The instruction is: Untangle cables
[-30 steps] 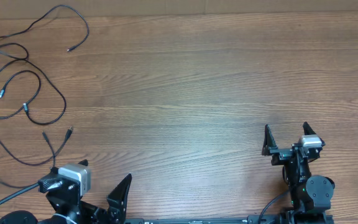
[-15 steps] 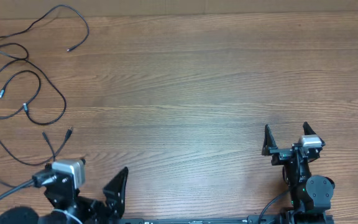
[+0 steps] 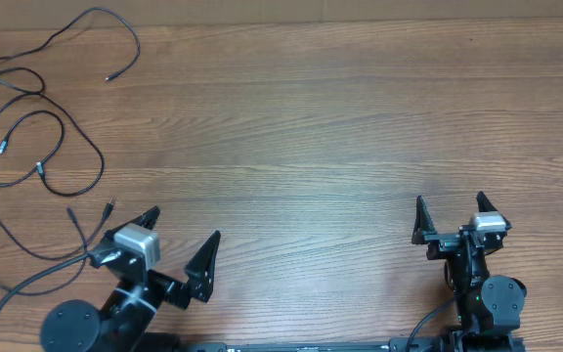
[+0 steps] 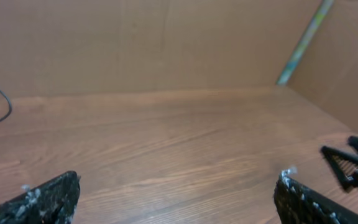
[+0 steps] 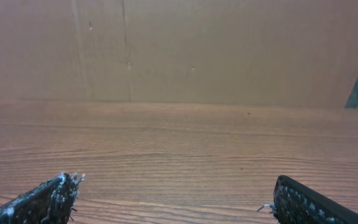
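Cables [image 3: 100, 156] are lying loose, forward and left of the left gripper [image 3: 185, 223], which is gaping wide and holding nothing. Right gripper [image 3: 449, 200], equally wide and empty, is sitting much farther off.

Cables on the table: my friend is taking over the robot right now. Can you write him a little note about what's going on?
Left end effector: open, holding nothing, high over the near-left part of the table.
Right end effector: open, holding nothing, at the near-right side.
The cables lie as loose strands along the far-left side, and neither end effector touches them.
Done: the strands look spread out, with no tight knot showing.
Left: some strands cross each other near the left edge. They probably need pulling apart, and the left arm is nearer.
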`<state>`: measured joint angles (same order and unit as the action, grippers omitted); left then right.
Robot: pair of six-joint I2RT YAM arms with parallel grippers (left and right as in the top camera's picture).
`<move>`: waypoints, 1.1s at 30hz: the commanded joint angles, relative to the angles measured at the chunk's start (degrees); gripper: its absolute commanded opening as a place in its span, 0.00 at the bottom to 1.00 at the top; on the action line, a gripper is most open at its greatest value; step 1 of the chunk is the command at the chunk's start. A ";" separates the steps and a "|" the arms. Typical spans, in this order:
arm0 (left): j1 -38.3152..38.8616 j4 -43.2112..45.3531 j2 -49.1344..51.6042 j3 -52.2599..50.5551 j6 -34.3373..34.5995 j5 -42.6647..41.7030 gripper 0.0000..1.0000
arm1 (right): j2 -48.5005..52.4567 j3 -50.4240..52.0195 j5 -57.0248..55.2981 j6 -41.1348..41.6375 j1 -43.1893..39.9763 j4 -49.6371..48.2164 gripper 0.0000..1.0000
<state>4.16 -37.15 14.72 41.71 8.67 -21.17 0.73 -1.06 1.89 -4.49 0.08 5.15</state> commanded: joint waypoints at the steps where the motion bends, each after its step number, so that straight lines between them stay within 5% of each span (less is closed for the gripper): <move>1: 0.28 5.07 -4.26 -7.28 0.13 1.73 1.00 | -0.57 0.59 -0.74 -0.07 -0.15 -0.31 1.00; 13: 0.26 23.87 -13.99 -26.73 0.20 2.89 0.99 | -0.57 0.59 -0.74 -0.07 -0.15 -0.31 1.00; 33: -1.49 41.77 -14.53 -38.71 0.81 22.01 1.00 | -0.57 0.59 -0.74 -0.09 -0.15 -0.31 1.00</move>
<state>3.55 3.99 0.91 3.38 8.93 -2.44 0.73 -1.06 1.87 -4.51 0.08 5.15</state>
